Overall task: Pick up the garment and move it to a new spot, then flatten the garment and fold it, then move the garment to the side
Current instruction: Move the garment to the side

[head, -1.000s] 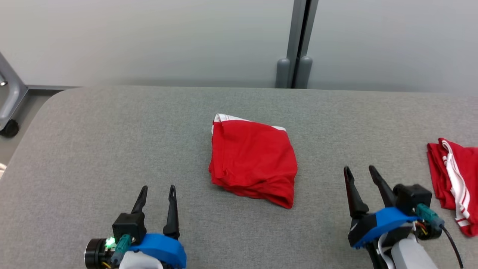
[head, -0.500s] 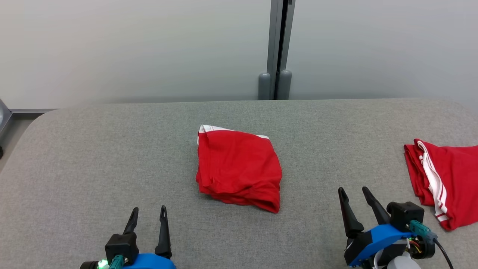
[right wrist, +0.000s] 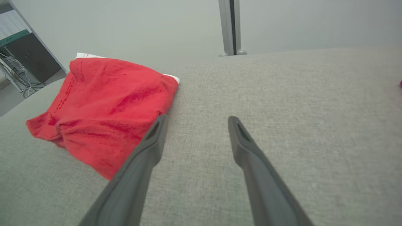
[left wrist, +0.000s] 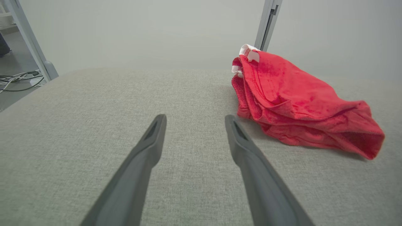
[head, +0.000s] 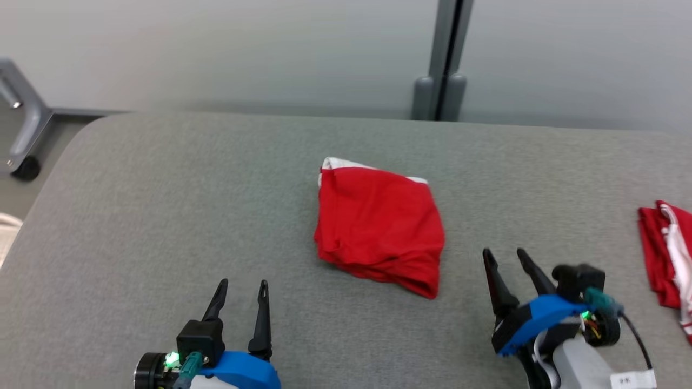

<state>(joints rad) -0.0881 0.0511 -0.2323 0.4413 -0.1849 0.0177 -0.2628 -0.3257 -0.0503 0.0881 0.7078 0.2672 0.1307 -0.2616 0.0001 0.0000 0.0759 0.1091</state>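
surface (head: pixel 162 216) is matt woven cloth, kinda rough. garment (head: pixel 378 227) beyond the fingers (left wrist: pixel 147 147) is soft knit, fingers look like matt plastic.

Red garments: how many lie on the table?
2. One folded red garment at the centre of the table; one white-striped red garment at the head view's right edge, cut off; others may lie beyond.

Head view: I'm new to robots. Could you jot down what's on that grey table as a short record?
surface: grey fabric-covered table
centre: red garment, loosely bunched, white trim at its far edge
right edge: second red garment, white stripes, partly cut off
left jaws: open, empty, on the near side, clear of the cloth
right jaws: open, empty, right of the centre garment, not touching it
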